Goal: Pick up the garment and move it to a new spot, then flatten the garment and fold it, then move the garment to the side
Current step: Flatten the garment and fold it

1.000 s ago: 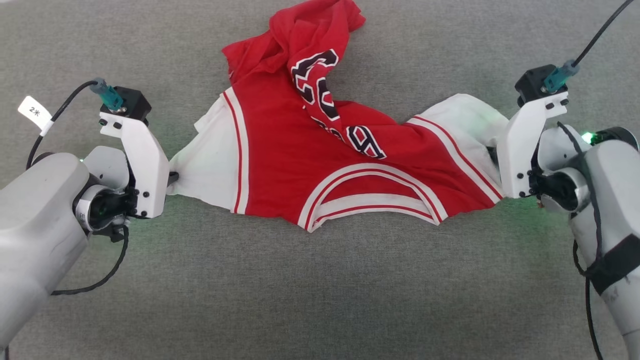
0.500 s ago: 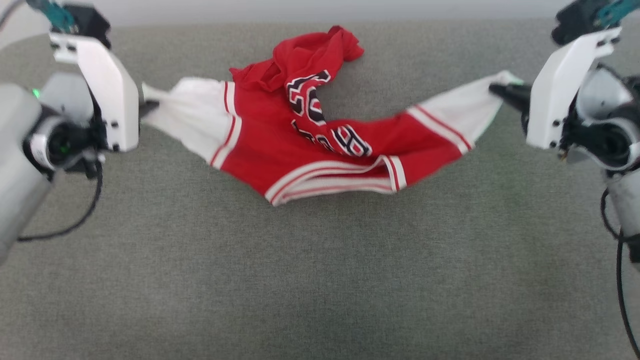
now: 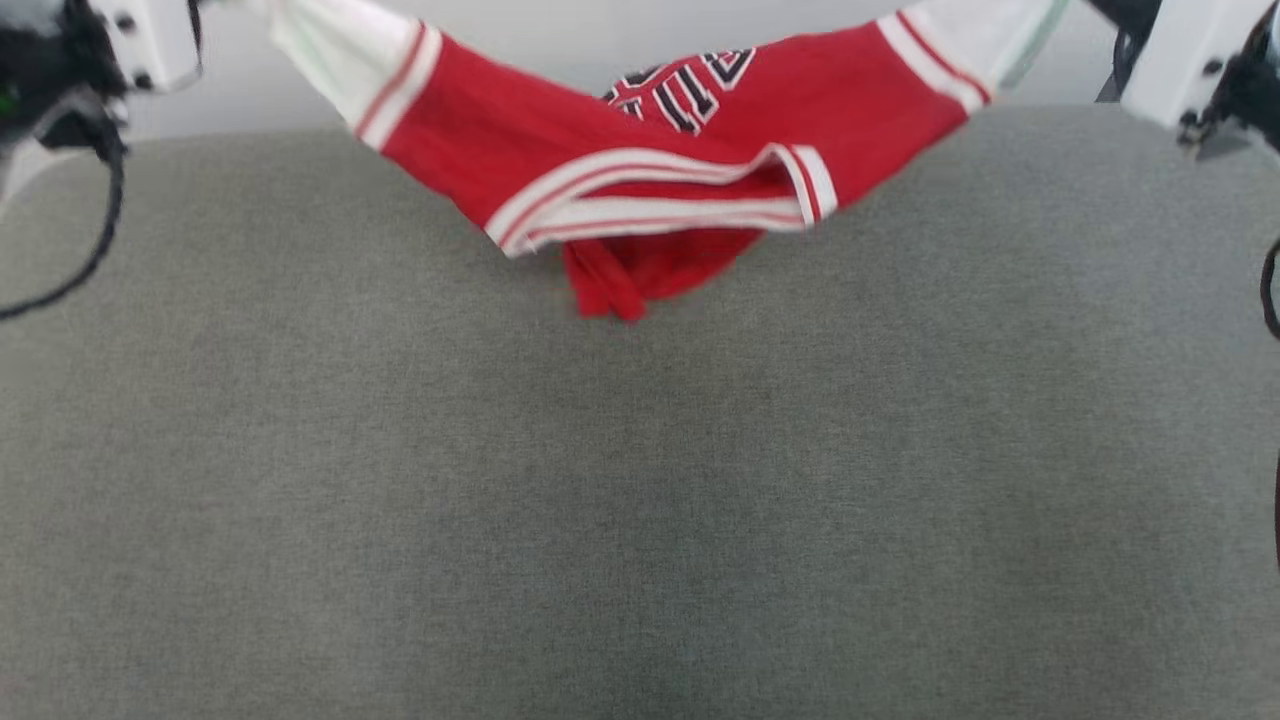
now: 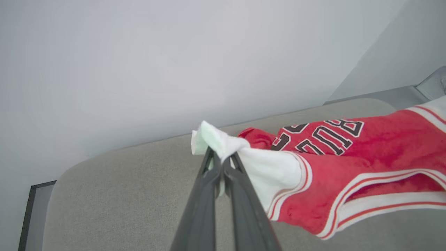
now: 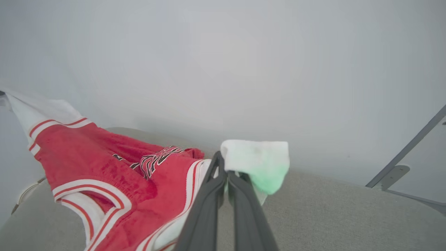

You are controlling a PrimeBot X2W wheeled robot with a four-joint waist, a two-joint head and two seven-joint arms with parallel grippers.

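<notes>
Both white sleeves of your red shirt (image 3: 480, 150) are pinched, one in the left gripper (image 4: 222, 164), one in the right gripper (image 5: 224, 174). It sags between them over the grey cushion (image 3: 640, 500), striped collar drooping.

We see a desk (image 3: 640, 500) covered in plain grey woven cloth, rounded at its far corners and ending near a pale wall (image 3: 620, 40), with the shirt (image 3: 650, 160) sagging over its far part, its lowest red fold perhaps touching; we cannot tell.
</notes>
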